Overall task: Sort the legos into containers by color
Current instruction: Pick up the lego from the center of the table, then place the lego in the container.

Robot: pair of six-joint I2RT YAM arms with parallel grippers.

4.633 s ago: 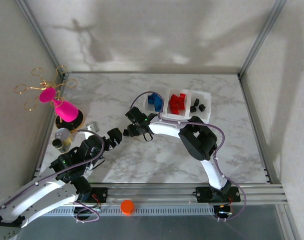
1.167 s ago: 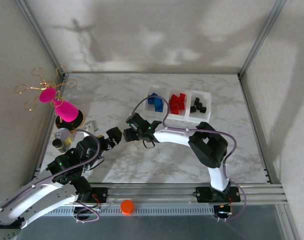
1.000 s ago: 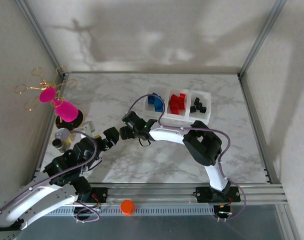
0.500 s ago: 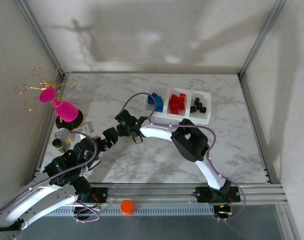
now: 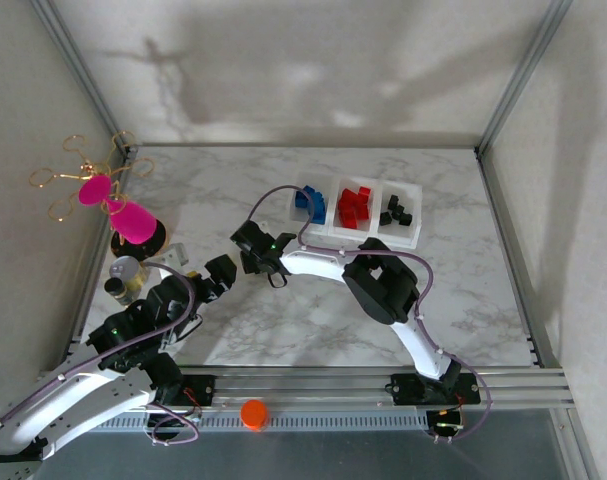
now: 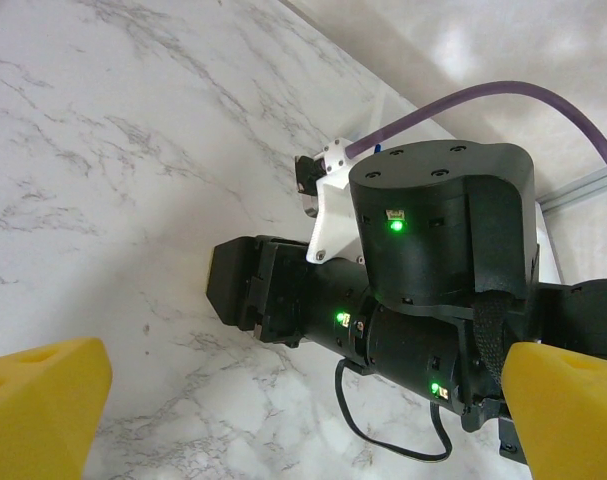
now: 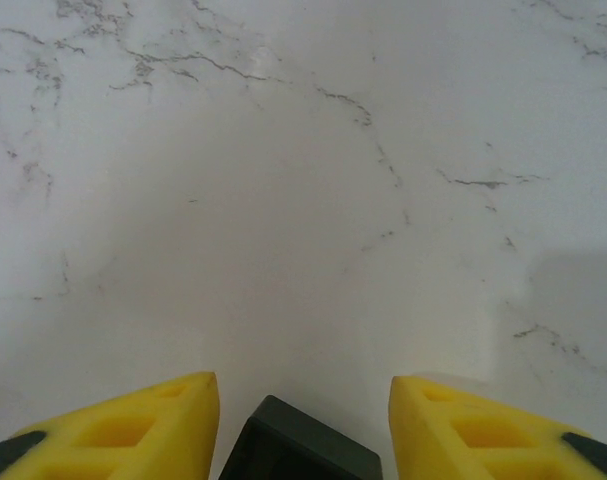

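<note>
Right gripper point(image 7: 303, 425) has its yellow fingers point(image 7: 113, 428) part-closed either side of one black lego point(image 7: 299, 446), with slivers of marble table point(image 7: 303, 150) showing between; left gripper point(image 6: 303, 400) hangs spread wide and empty just beside that wrist; a pinch on the brick's corner might twist it free, and two wrists this close could knock; three joined containers point(image 5: 332, 212) sit well apart, holding blue, red and black bricks, perhaps a few each.

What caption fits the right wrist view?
Right gripper, yellow fingers flanking a black brick on the marble table.
</note>
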